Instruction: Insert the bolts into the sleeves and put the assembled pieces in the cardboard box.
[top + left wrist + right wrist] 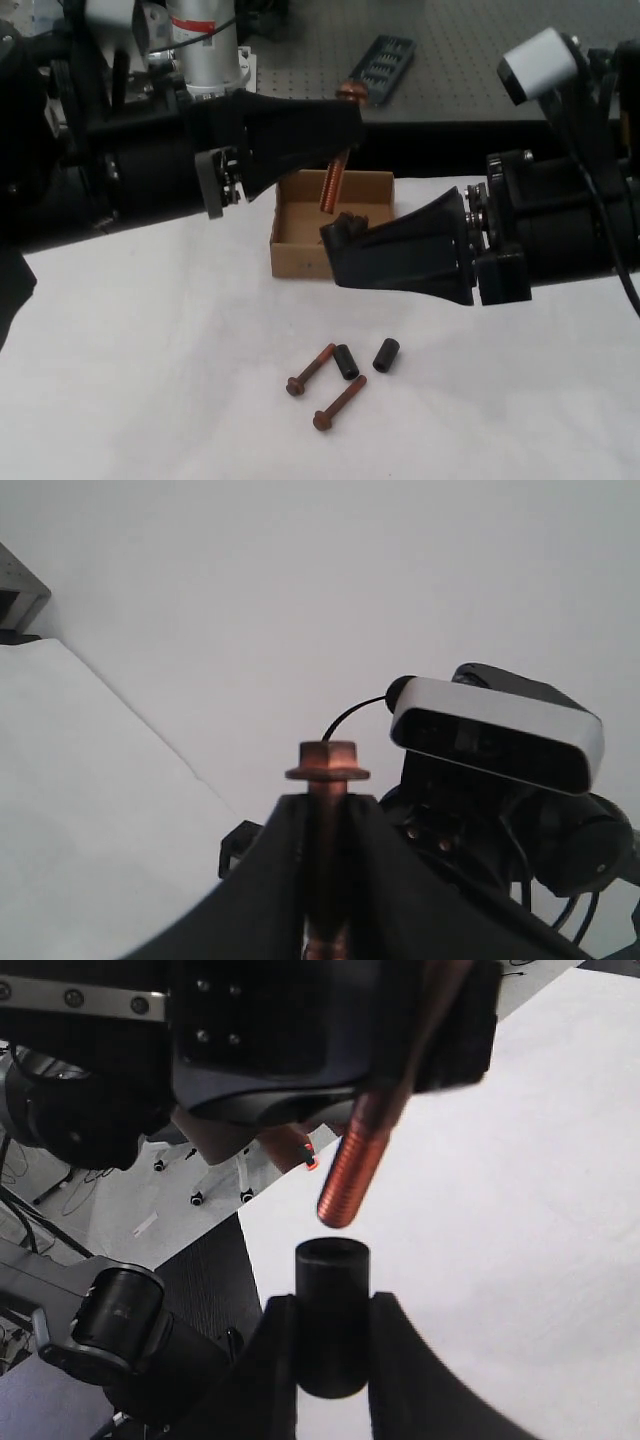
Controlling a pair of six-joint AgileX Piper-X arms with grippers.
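Insertion is in hand. At the high view's centre, over the cardboard box [300, 255], the left tool [325, 820] is clamped on a copper bolt [350, 1175]. Its threaded tip hangs just above the black sleeve [332, 1270], which the right tool [332, 1330] pinches. The bolt looks tilted, so the next move calls for squaring it to the bore before pushing in.

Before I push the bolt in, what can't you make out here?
High view: the right end effector covers part of the cardboard box, so any assembled piece there cannot be told.
Left wrist view: the thread of the bolt is hidden inside the left end effector and cut off by the picture's edge.
Right wrist view: the lower end of the sleeve is hidden inside the right end effector.
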